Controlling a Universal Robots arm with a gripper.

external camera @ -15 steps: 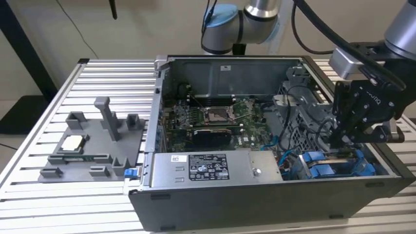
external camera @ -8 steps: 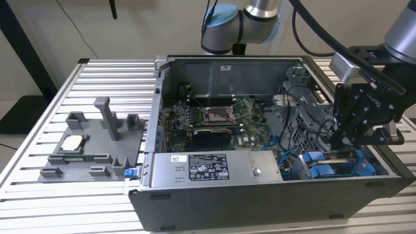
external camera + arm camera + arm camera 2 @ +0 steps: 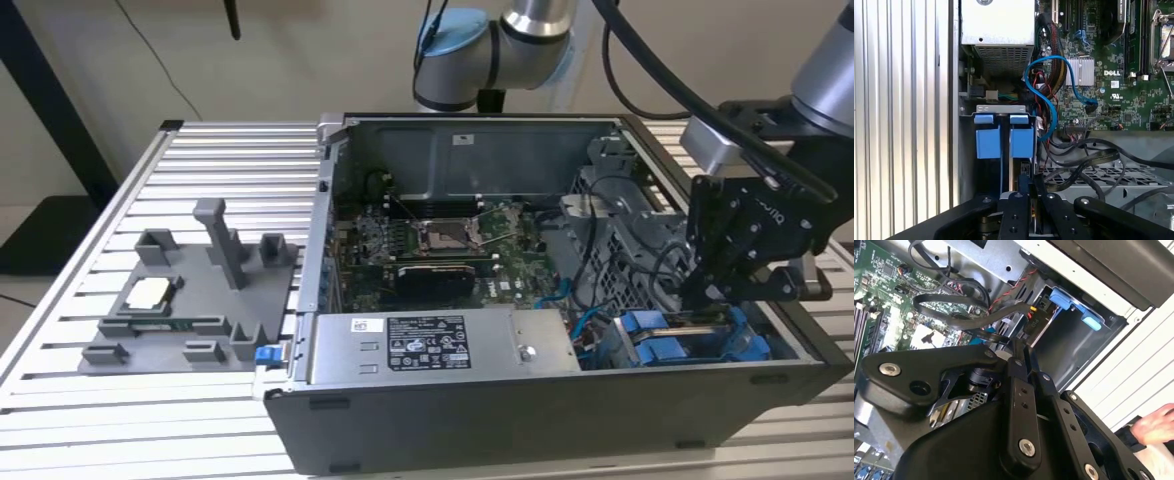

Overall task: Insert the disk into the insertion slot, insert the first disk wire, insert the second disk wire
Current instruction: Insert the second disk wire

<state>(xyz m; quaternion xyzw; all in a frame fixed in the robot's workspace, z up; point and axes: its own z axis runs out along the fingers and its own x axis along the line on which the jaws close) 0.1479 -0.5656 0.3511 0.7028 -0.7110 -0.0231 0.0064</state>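
Two blue handle tabs of the disk (image 3: 988, 142) sit side by side just ahead of the pincer (image 3: 1024, 184) in the first wrist view, with the blue carrier pushed into its bay at the corner of the computer case (image 3: 534, 420). In the exterior view the pincer (image 3: 710, 298) hangs tip-down inside the open case, just behind the disk (image 3: 657, 335) and very near it. Whether it touches the carrier is hard to judge from this angle.

In the second wrist view a black cable (image 3: 954, 320) curves across right at the tip of the pincer (image 3: 1015, 347), and the disk (image 3: 1070, 301) lies a little beyond it in the bay. The pincer is nearly closed, but whether it is gripping that cable I cannot tell. A person's hand (image 3: 1154, 426) shows behind the pincer, outside the case.

A blue cable (image 3: 1046, 100) loops just past the disk's tabs, away from the pincer, towards the green motherboard (image 3: 1114, 80). The grey power-supply box (image 3: 427, 345) lies beside the disk bay, on the side away from the pincer.

Well apart from the pincer, outside the case on the slatted metal table (image 3: 214, 150), stands a grey parts holder (image 3: 200, 310).
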